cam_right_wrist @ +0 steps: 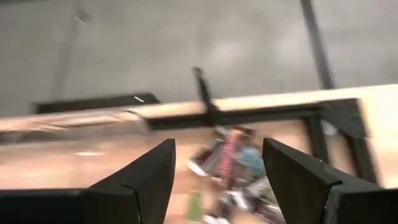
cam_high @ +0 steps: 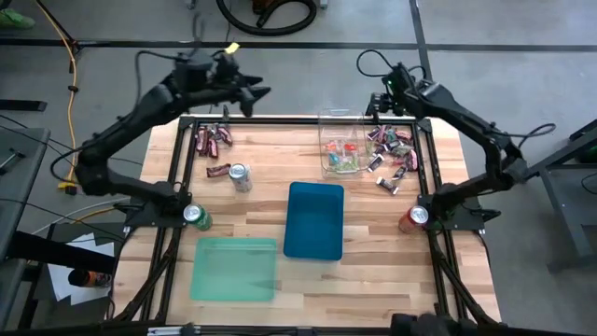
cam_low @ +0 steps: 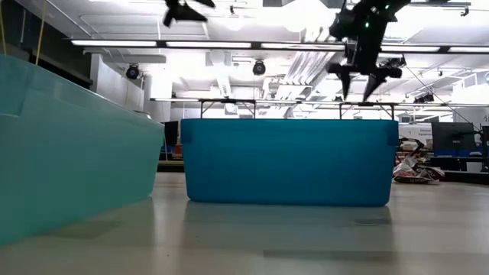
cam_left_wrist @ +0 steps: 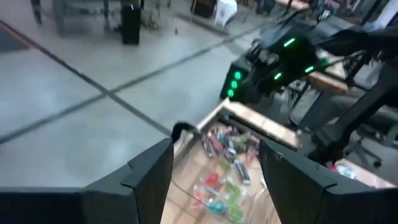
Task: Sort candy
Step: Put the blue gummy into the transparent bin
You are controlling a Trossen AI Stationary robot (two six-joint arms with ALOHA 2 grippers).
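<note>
Both pairs of jaws stand spread apart with nothing between them. The left gripper hangs in the air past the far left edge of the table; the right gripper hovers above the far right corner, and in the low view it shows high up, fingers pointing down.

The table is pale wooden butcher-block inside a black metal frame, standing on a grey concrete floor with cables at the far side. The low view looks into a workshop with bright strip lights.

A blue bin sits mid-table, a green bin near the front left. A clear container stands at the far edge. One soda can stands left of centre, another at each arm base.

The candy lies in three groups: red-brown bars at the far left, below the left gripper; dark and silver pieces under the right gripper; small bright sweets inside the clear container, just beside that gripper.
</note>
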